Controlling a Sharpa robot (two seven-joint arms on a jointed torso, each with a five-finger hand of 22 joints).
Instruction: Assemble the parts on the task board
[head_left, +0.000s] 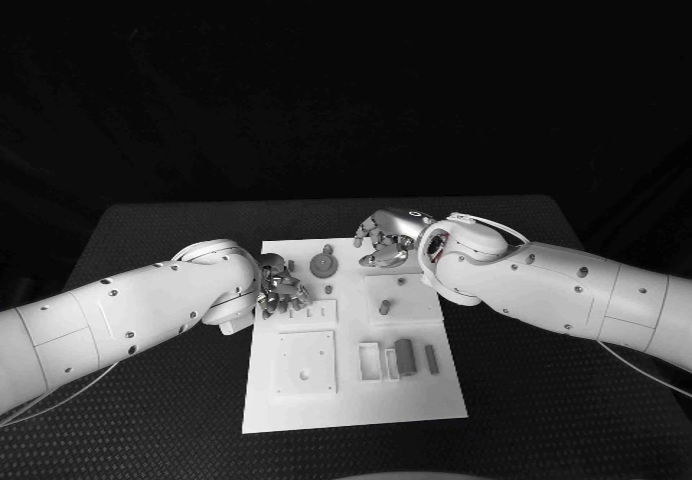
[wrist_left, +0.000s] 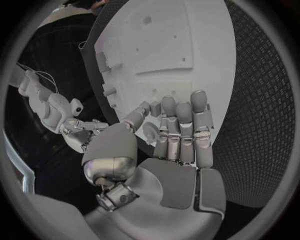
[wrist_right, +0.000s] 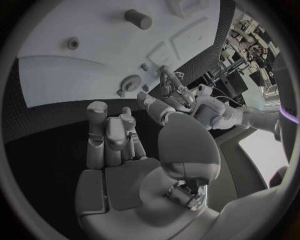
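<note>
While our left hand (head_left: 278, 290) hovers with curled fingers at the task board's (head_left: 355, 400) left edge and our right hand (head_left: 389, 240) hovers near the gear (head_left: 323, 264), we can tell that the right one holds nothing, but a blind approach could knock parts.
</note>
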